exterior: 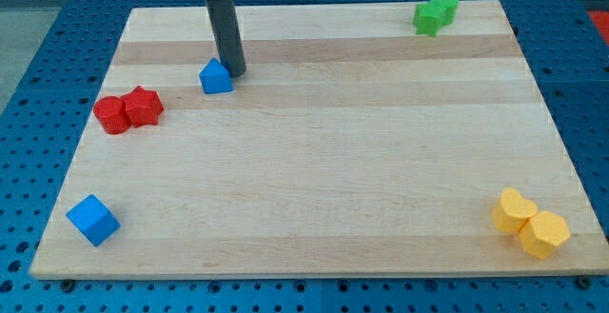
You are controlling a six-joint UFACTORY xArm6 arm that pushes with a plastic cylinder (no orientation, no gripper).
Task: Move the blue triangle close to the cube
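Note:
The blue triangle (216, 77) lies on the wooden board (324, 161) in the upper left part of the view. My tip (235, 71) stands just to its right and slightly above, touching or almost touching it. The blue cube (92, 221) sits near the board's lower left corner, far below and to the left of the triangle.
Two red blocks (128, 110) lie together at the left edge, between triangle and cube. Two green blocks (435, 13) sit at the top right. Two yellow blocks (529, 223) sit at the bottom right corner. A blue pegboard table surrounds the board.

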